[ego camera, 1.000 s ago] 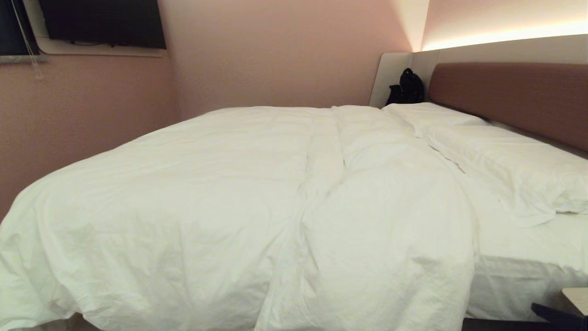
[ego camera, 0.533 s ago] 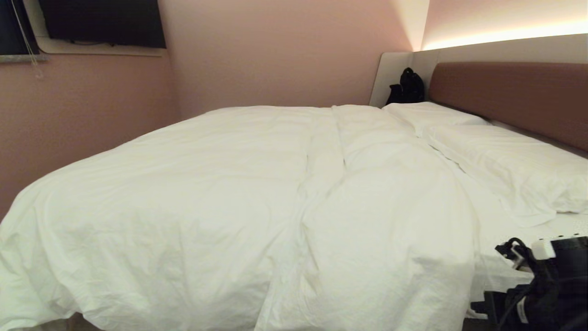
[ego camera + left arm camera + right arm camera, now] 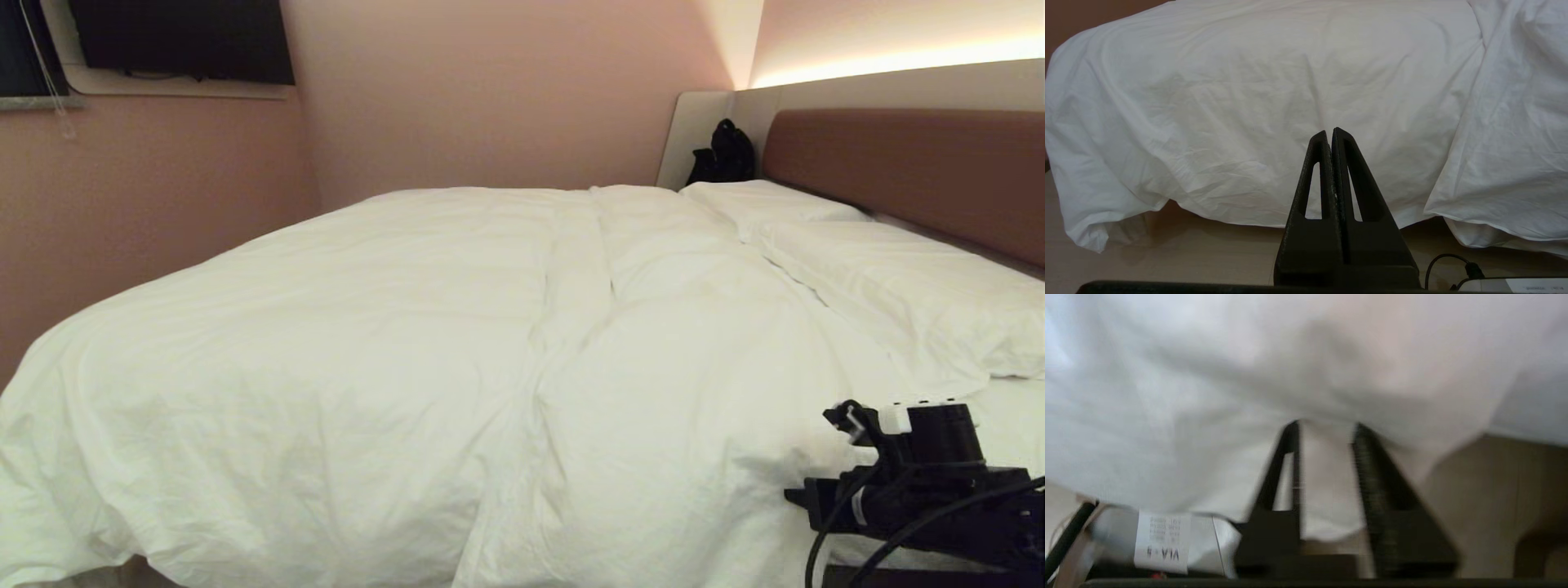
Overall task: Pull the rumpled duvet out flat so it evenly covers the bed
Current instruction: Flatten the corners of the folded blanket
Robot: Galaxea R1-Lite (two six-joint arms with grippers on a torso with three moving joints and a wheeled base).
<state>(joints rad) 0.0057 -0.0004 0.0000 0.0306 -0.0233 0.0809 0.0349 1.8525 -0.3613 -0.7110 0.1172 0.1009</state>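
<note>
Because the duvet point(image 3: 457, 351) lies bunched toward the foot and near side of the bed point(image 3: 1012, 425), with a long ridge running up its middle and its near edge sagging over the mattress side, the step in hand is, by my judgement, to take hold of that hanging edge near its head-end corner. Bare sheet shows between the duvet's right border and the pillows point(image 3: 890, 286) by the headboard point(image 3: 914, 171). The right gripper point(image 3: 1326, 428) hangs low at the bed's near side, jaws parted with white fabric showing between them; whether the cloth is inside the gap or only behind it I cannot tell. The left gripper point(image 3: 1329, 132) is clenched on nothing, parked lower down and pointed at the draped edge, well apart from it.

To do this well, the right gripper should go deep enough to pinch the thick filling and not just the cover's skin. The pull should probably run toward the headboard, low and steady, so the middle ridge spreads out instead of folding over. The pillows should be left undisturbed.
</note>
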